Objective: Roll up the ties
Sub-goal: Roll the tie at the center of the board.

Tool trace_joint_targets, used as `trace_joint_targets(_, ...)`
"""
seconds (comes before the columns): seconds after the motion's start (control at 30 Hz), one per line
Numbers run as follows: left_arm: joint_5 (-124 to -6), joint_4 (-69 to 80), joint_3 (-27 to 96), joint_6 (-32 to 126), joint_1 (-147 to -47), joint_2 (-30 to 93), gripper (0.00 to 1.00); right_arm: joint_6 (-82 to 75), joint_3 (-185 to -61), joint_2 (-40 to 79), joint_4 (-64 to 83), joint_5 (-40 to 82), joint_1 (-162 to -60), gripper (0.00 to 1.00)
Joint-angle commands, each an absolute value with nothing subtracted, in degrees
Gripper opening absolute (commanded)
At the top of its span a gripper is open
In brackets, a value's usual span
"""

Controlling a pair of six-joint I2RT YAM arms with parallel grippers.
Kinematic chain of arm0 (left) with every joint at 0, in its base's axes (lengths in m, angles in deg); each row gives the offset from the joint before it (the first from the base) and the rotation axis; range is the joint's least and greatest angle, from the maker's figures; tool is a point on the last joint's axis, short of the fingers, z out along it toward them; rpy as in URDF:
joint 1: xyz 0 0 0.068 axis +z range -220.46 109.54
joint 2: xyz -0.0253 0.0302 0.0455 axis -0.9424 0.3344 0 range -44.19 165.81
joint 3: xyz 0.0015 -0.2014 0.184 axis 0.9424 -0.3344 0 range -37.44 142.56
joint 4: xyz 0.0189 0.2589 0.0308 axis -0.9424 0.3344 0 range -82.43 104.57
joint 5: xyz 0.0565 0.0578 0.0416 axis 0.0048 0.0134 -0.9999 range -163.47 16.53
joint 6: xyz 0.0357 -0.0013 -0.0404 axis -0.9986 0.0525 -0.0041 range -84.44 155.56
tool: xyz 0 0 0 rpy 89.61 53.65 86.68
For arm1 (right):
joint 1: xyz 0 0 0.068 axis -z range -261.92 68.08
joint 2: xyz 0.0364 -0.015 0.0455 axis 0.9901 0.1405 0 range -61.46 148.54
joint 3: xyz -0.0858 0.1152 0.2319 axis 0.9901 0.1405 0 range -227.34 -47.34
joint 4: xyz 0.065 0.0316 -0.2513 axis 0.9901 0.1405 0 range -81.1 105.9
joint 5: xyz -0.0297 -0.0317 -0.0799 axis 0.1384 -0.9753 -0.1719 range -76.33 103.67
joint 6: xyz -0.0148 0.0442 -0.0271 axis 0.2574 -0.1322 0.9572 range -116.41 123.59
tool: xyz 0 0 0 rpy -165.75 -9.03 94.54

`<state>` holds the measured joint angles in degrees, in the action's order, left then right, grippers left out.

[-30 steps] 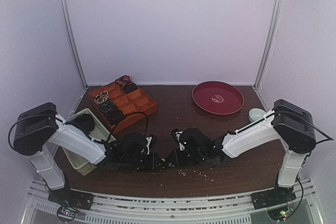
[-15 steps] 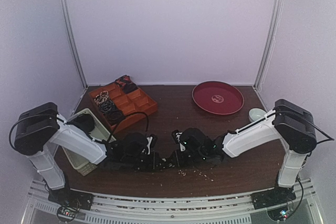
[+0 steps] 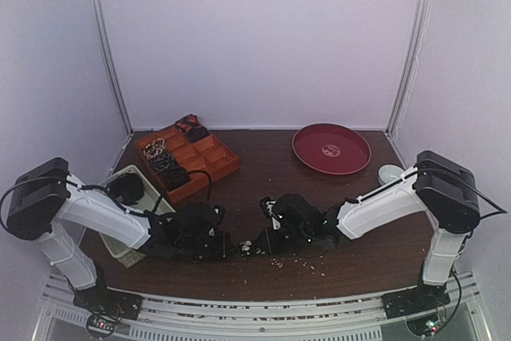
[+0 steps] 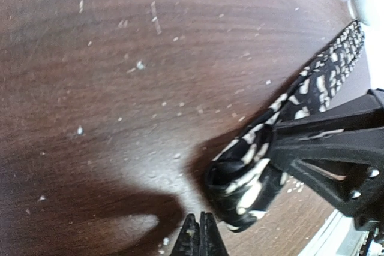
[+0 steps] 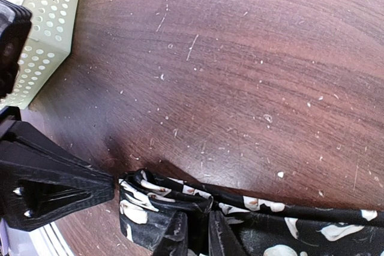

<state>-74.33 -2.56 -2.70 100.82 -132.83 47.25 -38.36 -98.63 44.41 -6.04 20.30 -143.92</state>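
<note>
Near the front edge of the table [image 4: 120, 88], the 2 pincers meet over 1 tie [image 4: 252, 172], black with white specks. Its near end is folded into a loose, partly rolled loop lying flat on the wood, and the rest runs off as a long strip toward the right arm's side.

The left pincer [image 4: 201, 239] is fully closed, its fingers pressed together with nothing between them. Its tip sits just against the edge of the loop.

The right pincer [image 5: 195, 232] stands over the tie just behind the loop. Its fingers are nearly together, with the tie's cloth in the narrow gap.

White crumbs are scattered over the wood around them.

Farther left, beside the left arm, stands a white perforated basket [image 5: 42, 28]. Behind it an orange tray [image 3: 209, 157] holds coiled ties [image 3: 164, 161] in its compartments, with a reddish tie [image 3: 192, 126] at its far corner. At the back right lies a red plate [image 3: 303, 137], with a small white bowl [image 3: 390, 173] near its right side.
</note>
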Motion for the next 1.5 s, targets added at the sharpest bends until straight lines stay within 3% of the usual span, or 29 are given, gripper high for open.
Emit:
trace_joint_targets(0.0, -74.3, -2.3, -2.3, 101.3, -133.1, 49.4, 0.01, -38.3, -98.8, 45.5, -3.7, 19.4, -143.9, 0.14)
trace_joint_targets(0.83, -67.2, -17.9, -0.1, 99.8, -133.0, 53.1, 0.00, -37.3, -94.2, 43.3, -10.6, 20.5, -142.2, 0.11)
trace_joint_targets(1.13, -68.7, -14.3, 0.7, 99.6, -133.0, 51.7, 0.00, -43.5, -93.3, 45.0, -16.4, 27.9, -142.3, 0.11)
trace_joint_targets(1.47, -75.0, 1.6, -2.8, 102.8, -133.0, 45.3, 0.00, -44.4, -96.3, 48.0, -14.1, 27.9, -143.1, 0.11)
